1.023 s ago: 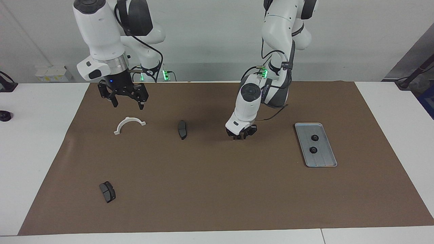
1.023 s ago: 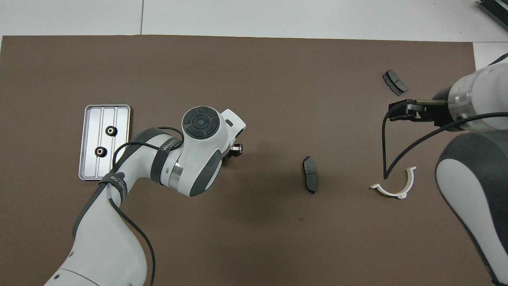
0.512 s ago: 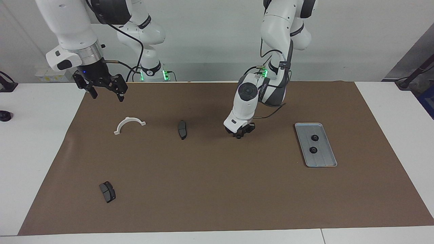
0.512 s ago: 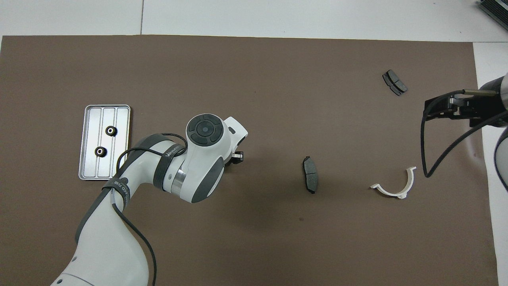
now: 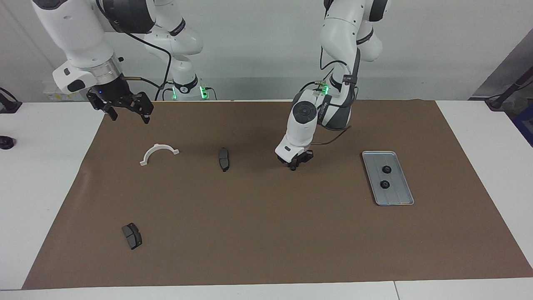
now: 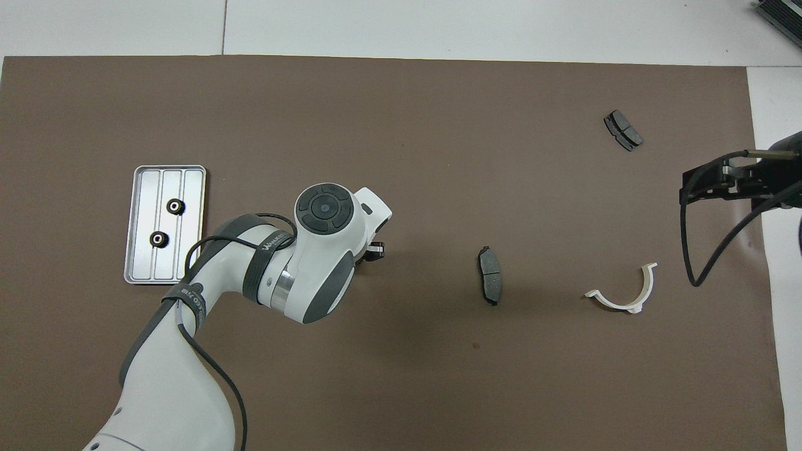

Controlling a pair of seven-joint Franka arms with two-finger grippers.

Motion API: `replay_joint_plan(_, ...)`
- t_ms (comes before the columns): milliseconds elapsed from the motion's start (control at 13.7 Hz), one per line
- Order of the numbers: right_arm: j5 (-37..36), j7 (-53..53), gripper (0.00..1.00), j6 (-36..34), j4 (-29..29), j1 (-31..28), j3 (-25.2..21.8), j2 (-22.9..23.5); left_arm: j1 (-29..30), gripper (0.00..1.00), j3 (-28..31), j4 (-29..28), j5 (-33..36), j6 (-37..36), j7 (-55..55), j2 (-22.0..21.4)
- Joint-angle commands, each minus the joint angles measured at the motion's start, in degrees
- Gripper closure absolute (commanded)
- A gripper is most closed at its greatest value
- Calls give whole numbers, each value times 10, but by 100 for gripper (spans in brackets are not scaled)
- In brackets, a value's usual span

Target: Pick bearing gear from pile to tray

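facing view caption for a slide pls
Left gripper lifts a gear off the mat; two gears already lie in the tray.

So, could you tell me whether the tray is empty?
Not empty: the tray holds two black gears, lying apart.

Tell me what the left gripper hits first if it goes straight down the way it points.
Probably only the bare brown mat: the left gripper points down over it with a small dark part at its fingers, likely a gear.

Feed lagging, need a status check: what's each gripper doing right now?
Left gripper: low over the brown mat, shut on a small black round gear.
Right gripper: open, empty, raised over the mat's edge.
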Motion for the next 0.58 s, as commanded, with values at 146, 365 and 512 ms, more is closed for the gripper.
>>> replay_joint_plan(146, 13, -14, 0, 12, -12, -4, 7, -6, -9, 68, 9, -24, 9, 47, -7, -15)
replay_joint_plan(365, 21, -15, 0, 22, -11, -4, 8, -5, -8, 68, 9, -24, 9, 48, -7, -15)
replay_joint_plan(512, 32, -16, 0, 27, -12, -3, 8, -5, -5, 68, 10, -24, 9, 54, -6, -14)
